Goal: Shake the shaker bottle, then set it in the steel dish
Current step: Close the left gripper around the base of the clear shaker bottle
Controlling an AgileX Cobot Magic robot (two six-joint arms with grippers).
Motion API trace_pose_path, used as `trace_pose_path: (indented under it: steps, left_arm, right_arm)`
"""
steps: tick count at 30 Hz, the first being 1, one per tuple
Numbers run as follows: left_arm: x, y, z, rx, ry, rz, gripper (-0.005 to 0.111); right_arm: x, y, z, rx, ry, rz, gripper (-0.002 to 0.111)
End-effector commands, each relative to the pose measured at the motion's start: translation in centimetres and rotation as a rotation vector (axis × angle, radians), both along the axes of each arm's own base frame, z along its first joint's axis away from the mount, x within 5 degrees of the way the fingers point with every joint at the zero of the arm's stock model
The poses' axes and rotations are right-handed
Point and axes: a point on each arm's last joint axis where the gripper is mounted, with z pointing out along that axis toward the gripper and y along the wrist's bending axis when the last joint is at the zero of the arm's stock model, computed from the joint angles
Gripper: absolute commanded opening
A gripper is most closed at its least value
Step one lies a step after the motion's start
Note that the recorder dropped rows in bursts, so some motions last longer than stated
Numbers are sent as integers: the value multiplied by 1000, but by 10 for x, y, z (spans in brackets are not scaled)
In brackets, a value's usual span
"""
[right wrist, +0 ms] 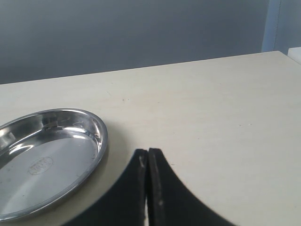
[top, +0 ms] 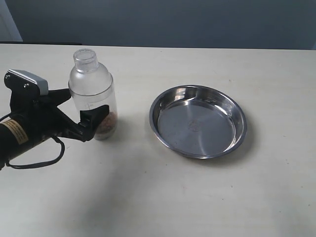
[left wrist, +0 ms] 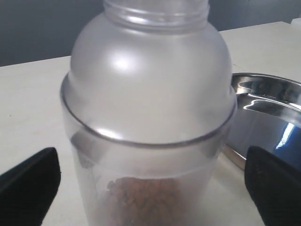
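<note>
The frosted shaker bottle (top: 92,89) stands upright on the table, left of the steel dish (top: 198,121), with brown granules at its bottom. My left gripper (top: 88,103) is open and straddles the bottle's lower body, one black finger (top: 96,120) in front and one behind. Up close in the left wrist view the bottle (left wrist: 149,108) fills the picture between the two fingertips (left wrist: 29,181), with a small gap on each side of my left gripper (left wrist: 150,188). The dish rim (left wrist: 263,94) shows beyond. My right gripper (right wrist: 148,153) is shut on nothing, beside the dish (right wrist: 47,160).
The pale tabletop (top: 163,197) runs wide around both objects. Its back edge meets a dark wall (top: 173,19). The right arm is outside the exterior view.
</note>
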Motion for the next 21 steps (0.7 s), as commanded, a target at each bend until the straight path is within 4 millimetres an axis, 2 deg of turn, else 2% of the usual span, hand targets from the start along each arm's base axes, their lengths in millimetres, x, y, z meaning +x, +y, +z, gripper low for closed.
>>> trace_pose_path:
  steps: [1, 9, 21]
  left_arm:
    - [5, -2, 0, 11, 3, -4, 105]
    - [17, -1, -1, 13, 86, 18, 105]
    - [28, -3, 3, 16, 94, 13, 105]
  right_arm:
    - [0, 0, 1, -9, -12, 2, -1]
    - [0, 0, 1, -9, -12, 2, -1]
    - [0, 0, 1, -9, -12, 2, -1]
